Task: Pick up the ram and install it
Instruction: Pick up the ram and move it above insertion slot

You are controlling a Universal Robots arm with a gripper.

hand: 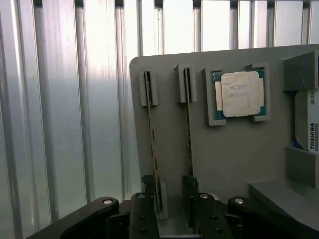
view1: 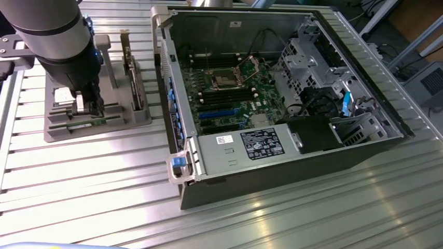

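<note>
Two ram sticks stand on edge in slots of a grey holder (hand: 224,149): one ram (hand: 188,129) and a second ram (hand: 151,124) beside it. My gripper (hand: 174,219) is open just above them, its dark fingers (hand: 144,219) apart at the sticks' near ends, holding nothing. In the exterior view the gripper (view1: 88,108) hangs low over the same holder (view1: 104,127) at the exterior view's left. The open computer case (view1: 277,88) lies to the right, with the motherboard's memory slots (view1: 223,96) exposed.
A square silver processor (hand: 241,93) and a Toshiba drive (hand: 308,124) sit in other pockets of the holder. An upright expansion card (view1: 135,78) stands at the holder's right side, close to the case wall. Ribbed metal table (view1: 83,176) all around.
</note>
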